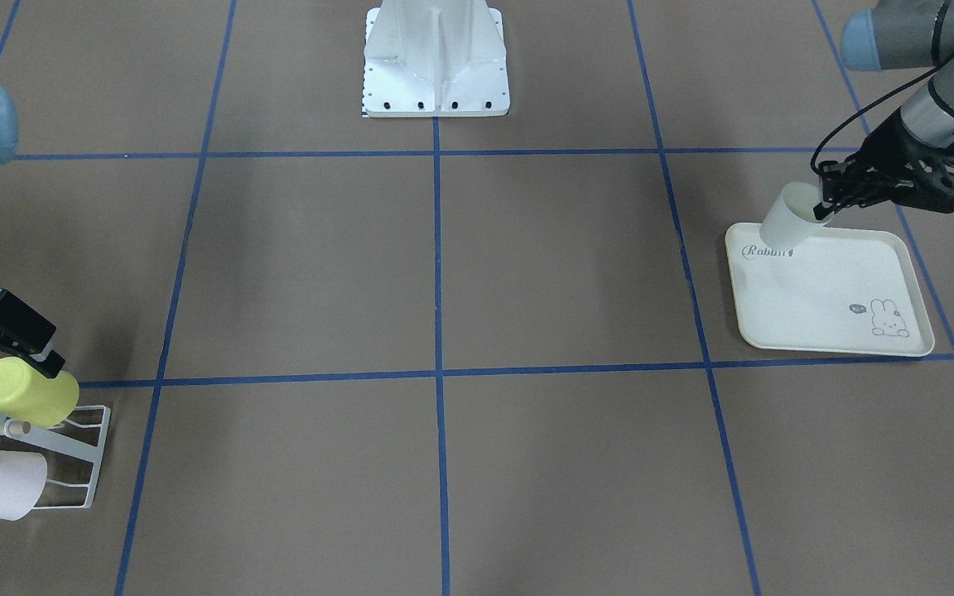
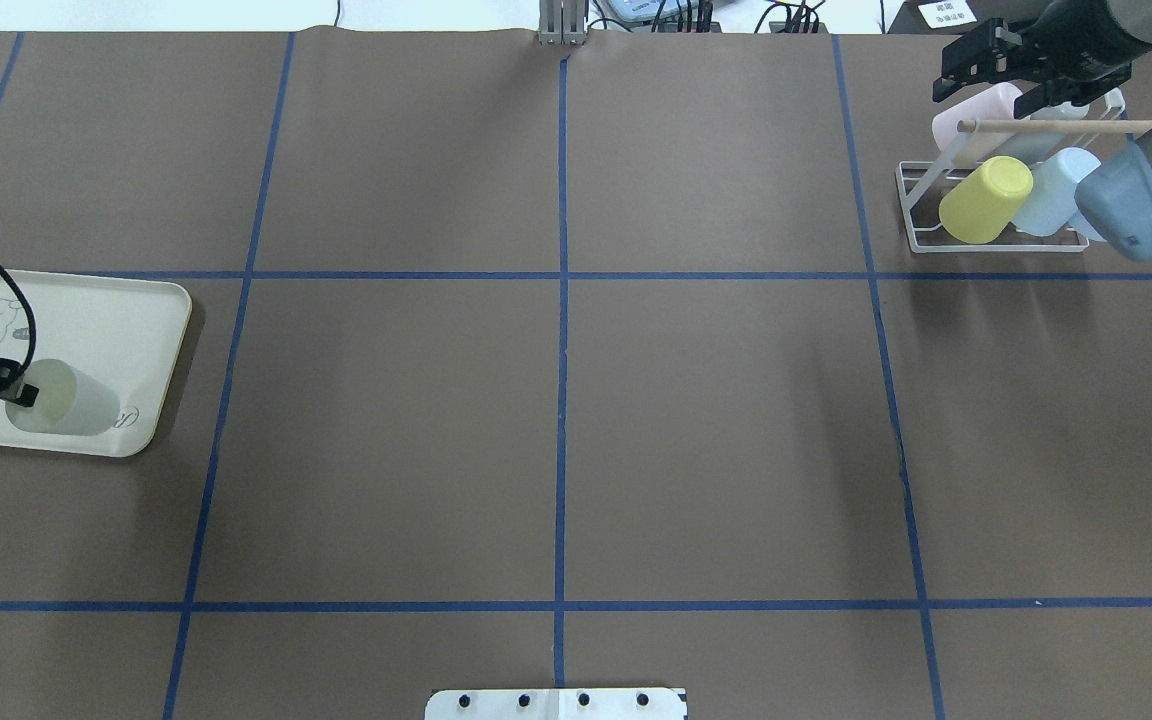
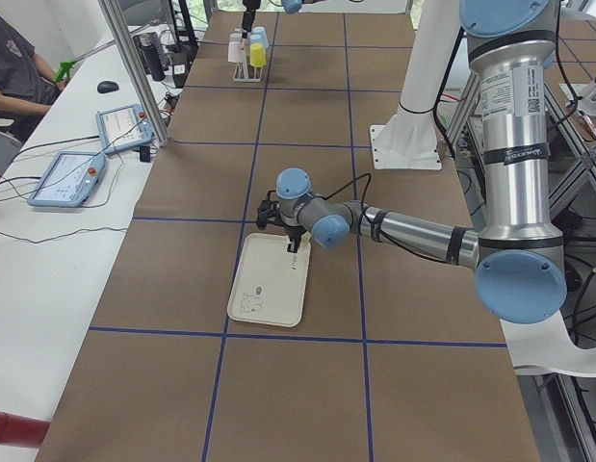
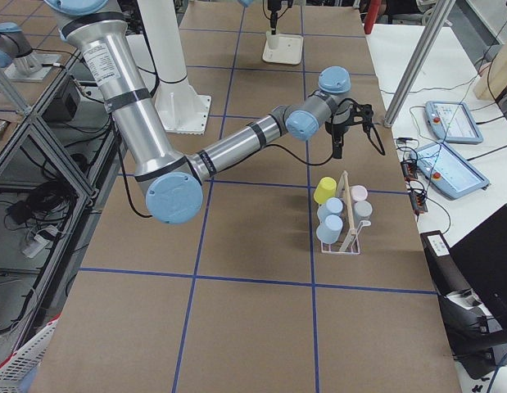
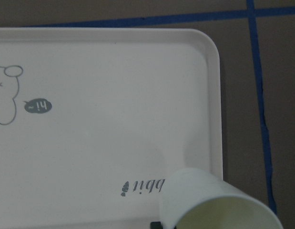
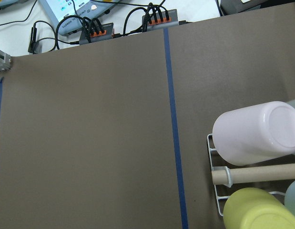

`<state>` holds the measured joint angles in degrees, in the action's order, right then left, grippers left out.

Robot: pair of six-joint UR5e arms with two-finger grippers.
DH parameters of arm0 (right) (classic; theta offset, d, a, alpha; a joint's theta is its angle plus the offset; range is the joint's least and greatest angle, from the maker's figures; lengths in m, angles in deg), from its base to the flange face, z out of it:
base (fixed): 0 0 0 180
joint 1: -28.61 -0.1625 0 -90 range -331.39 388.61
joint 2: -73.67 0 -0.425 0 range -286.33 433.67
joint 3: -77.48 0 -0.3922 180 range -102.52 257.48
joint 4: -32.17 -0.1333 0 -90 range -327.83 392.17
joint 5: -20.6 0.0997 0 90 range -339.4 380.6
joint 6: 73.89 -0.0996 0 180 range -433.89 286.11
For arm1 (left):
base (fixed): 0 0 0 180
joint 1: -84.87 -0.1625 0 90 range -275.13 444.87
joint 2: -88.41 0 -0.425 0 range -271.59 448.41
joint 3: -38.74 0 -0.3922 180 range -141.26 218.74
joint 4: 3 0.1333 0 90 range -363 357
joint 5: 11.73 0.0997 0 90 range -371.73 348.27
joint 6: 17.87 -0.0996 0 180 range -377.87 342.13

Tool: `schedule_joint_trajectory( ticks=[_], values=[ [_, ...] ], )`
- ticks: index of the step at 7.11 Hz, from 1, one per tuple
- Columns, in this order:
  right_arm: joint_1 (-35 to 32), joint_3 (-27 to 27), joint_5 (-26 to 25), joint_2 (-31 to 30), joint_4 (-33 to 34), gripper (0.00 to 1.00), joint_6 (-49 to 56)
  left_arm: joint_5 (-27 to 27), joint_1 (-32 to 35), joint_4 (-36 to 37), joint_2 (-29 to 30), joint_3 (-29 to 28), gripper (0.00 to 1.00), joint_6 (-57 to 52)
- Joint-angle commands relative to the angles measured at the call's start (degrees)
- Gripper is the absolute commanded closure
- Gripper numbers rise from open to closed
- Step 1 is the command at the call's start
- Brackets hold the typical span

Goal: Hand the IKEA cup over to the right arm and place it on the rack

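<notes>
Step in hand, as I read it: lift-off for the hand-over; left claw (image 1: 831,201) is clamped on the cup (image 1: 785,217) at its rim, one finger inside the mouth and one outside; the cup hangs tilted, mouth toward the claw, over the corner of the tray (image 1: 841,290) by the printed word (can't tell whether its base touches the tray). To do this well: raise straight up until the base clears the tray lip before any sideways travel; keep the pinch at the rim so the wall and base are free for the other claw; carry to mid-desk (image 1: 444,273) and present the base end toward the right side; no release until the second grip is on. A rim pinch is probably weak against twist, so go slow on wrist turns. Pose: left arm (image 3: 413,231) reaches low and long across the desk, forearm near level, wrist bent down at the tray. Right arm (image 4: 237,147) is stretched out, right claw (image 4: 337,146) pointing down above the far side of the rack (image 2: 908,205), well apart from the cup; its jaws are wide open.
</notes>
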<state>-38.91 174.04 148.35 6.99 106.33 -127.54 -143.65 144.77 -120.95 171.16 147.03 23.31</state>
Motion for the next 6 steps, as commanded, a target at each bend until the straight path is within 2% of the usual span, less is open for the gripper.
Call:
schedule_joint_trajectory(
  ticks=[1,3,4,5,6],
  values=[
    [0.98,2.84,0.04,-0.73,-0.16,0.02,-4.17,-0.44,0.48,-0.78,6.41,1.04,1.0,10.16],
    [3.78,7.05,0.04,-0.73,-0.16,0.02,-11.09,-6.3,-0.4,-0.78,14.5,-2.35,1.0,24.86],
    [5.45,9.77,0.04,-0.73,-0.16,0.02,-15.3,-7.99,-1.71,-0.79,18.89,-3.17,1.0,25.26],
    [7.55,11.97,0.04,-0.56,-0.16,0.02,-18.65,-8.35,-3.98,-0.7,25.9,-6.57,1.0,26.4],
    [9.49,14.08,0.04,-0.47,-0.33,0.02,-20.33,-7.75,-6.35,-2.0,27.18,-6.77,1.0,29.45]
  ],
)
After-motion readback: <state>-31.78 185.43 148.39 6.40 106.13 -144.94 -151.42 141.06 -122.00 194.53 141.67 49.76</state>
